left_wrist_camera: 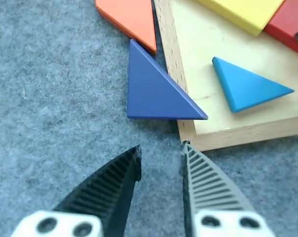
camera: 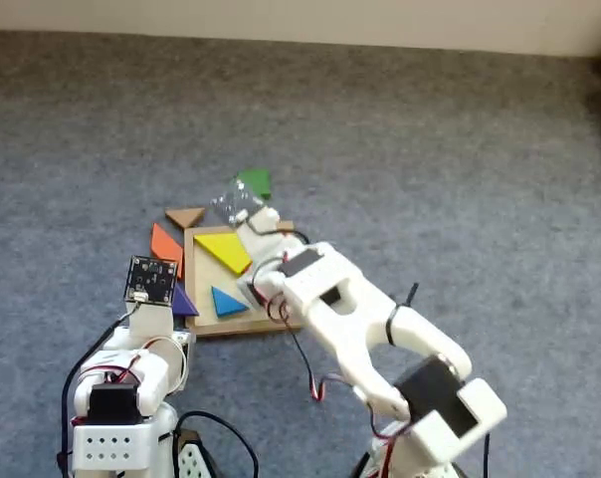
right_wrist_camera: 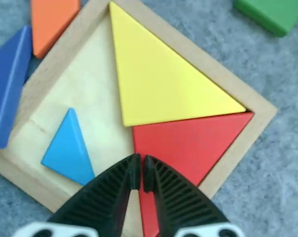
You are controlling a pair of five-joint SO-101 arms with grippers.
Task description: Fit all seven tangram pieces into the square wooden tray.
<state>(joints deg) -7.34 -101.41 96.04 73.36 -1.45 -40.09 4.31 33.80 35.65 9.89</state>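
The square wooden tray (right_wrist_camera: 260, 121) holds a large yellow triangle (right_wrist_camera: 159, 79), a red triangle (right_wrist_camera: 188, 143) and a small light-blue triangle (right_wrist_camera: 67, 148). My right gripper (right_wrist_camera: 141, 163) is shut with nothing in it, over the red triangle's corner nearest the light-blue piece. My left gripper (left_wrist_camera: 160, 150) stands open over the carpet just short of a dark-blue triangle (left_wrist_camera: 154, 91), which leans against the tray's outer rim (left_wrist_camera: 181, 79). An orange piece (left_wrist_camera: 131, 17) lies beyond it. A green piece (camera: 254, 183) and a brown triangle (camera: 185, 216) lie on the carpet past the tray (camera: 193, 261).
Everything rests on grey carpet (camera: 430, 149), with wide free room to the right and at the back. The right arm's white body (camera: 360, 319) hangs over the tray's right side. The right arm's shiny camera board hangs near the green piece.
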